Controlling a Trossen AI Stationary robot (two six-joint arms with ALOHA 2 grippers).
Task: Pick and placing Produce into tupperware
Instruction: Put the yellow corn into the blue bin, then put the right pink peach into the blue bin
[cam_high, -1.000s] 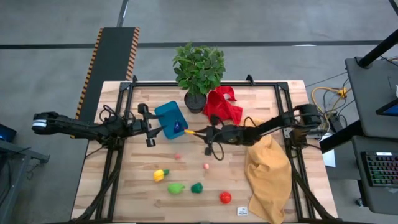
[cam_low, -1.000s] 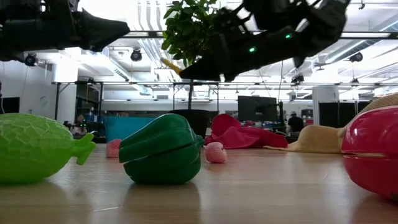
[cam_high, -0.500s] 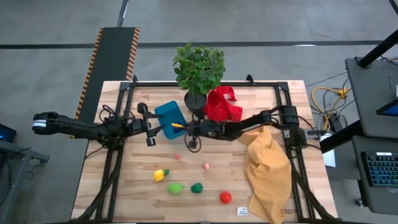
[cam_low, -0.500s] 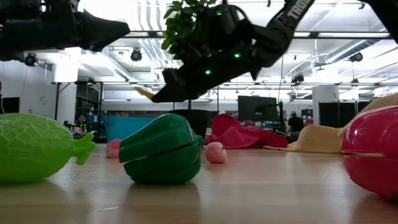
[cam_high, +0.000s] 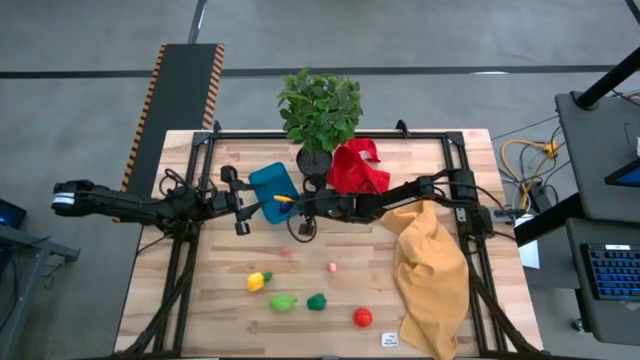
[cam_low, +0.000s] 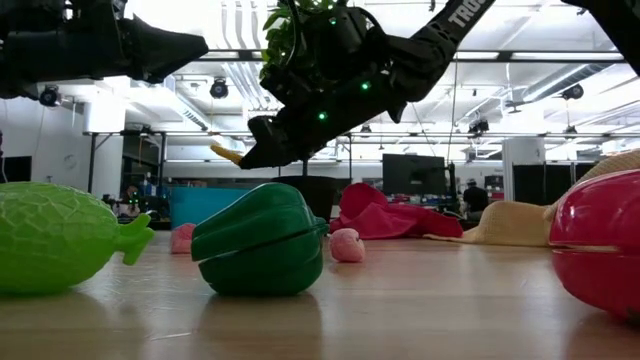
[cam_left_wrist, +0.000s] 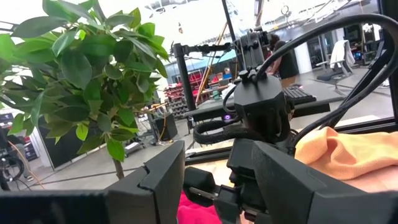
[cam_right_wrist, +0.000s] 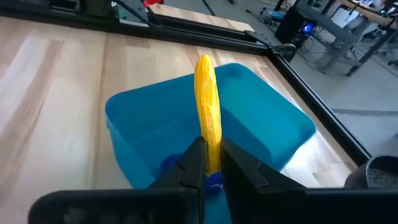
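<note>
The blue tupperware (cam_high: 275, 188) stands on the table left of centre, with a dark blue piece (cam_right_wrist: 169, 165) inside it. My right gripper (cam_high: 297, 204) reaches in from the right over the tub's open top, shut on a long yellow piece of produce (cam_right_wrist: 207, 93). My left gripper (cam_high: 243, 203) hangs open just left of the tub, high above the table. More produce lies nearer the front: two small pink pieces (cam_high: 286, 251) (cam_high: 331, 267), a yellow one (cam_high: 258, 281), a light green one (cam_high: 283, 301), a dark green one (cam_high: 317, 301) and a red one (cam_high: 362, 317). My right gripper pinches the yellow piece by its near end (cam_right_wrist: 211, 155) between the two fingers. The fingers come from the table's right, slanting a little down, and lie along the piece. The piece sticks out past the fingertips, its free end (cam_low: 228, 153) lifted clear over the tub.
A potted plant (cam_high: 318, 112) stands at the back, close behind the tub. A red cloth (cam_high: 358, 168) lies beside it, and an orange-yellow cloth (cam_high: 430, 270) covers the table's right side. Black frame rails (cam_high: 330, 134) run along the far edge and both sides.
My right gripper has carried the yellow piece toward the table's left, from beside the tub to over its open top, tipping a little further down. Most of the move came early; it has nearly stopped. The tub and the left arm have kept still.
</note>
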